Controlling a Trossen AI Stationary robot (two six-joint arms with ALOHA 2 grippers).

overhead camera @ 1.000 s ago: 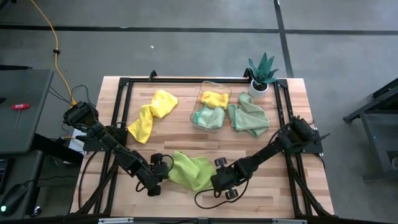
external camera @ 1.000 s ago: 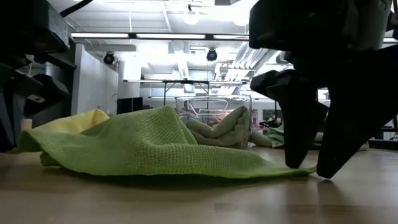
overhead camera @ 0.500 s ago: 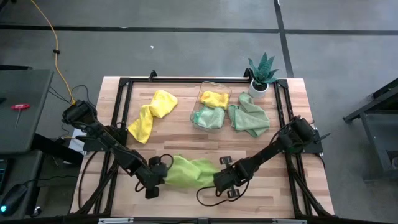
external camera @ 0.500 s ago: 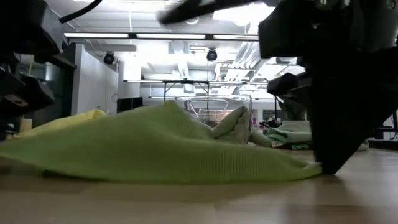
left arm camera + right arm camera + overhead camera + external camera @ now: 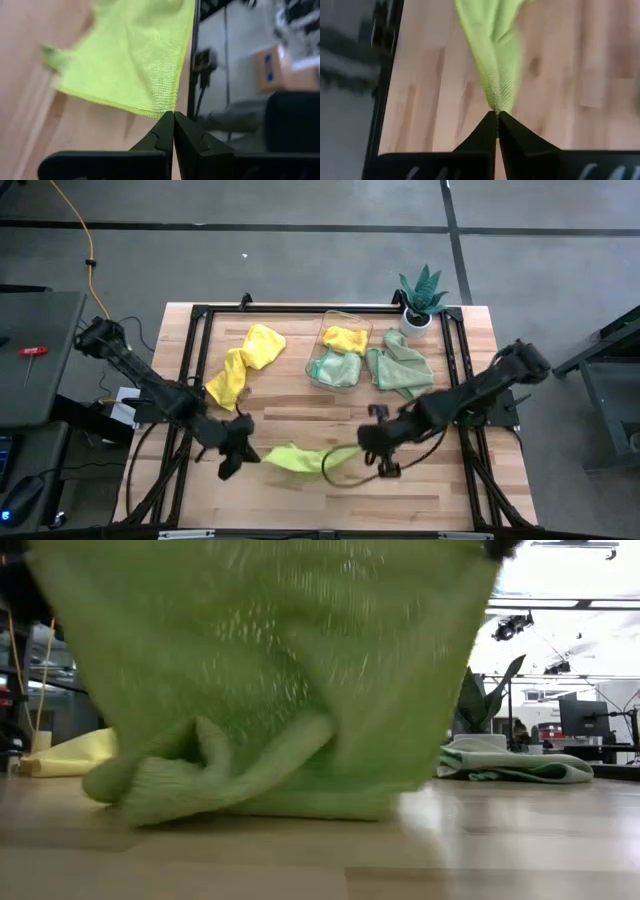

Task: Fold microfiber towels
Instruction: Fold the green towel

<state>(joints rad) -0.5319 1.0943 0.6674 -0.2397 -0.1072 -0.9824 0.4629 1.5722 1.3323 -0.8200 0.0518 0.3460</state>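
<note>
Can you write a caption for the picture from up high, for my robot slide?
Both grippers, left and right, pinch the lime towel and lift it off the table.

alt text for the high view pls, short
Both hands, left hand and right hand, shut on opposite corners of the lime green towel, hold it over the table front. Behind lie a yellow towel and clear bin.

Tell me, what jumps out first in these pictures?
A lime green towel hangs stretched between both arms over the table's near edge, its lower part bunched on the wood. The left gripper pinches one corner and the right gripper the other. Farther back stands a spiky potted plant.
</note>
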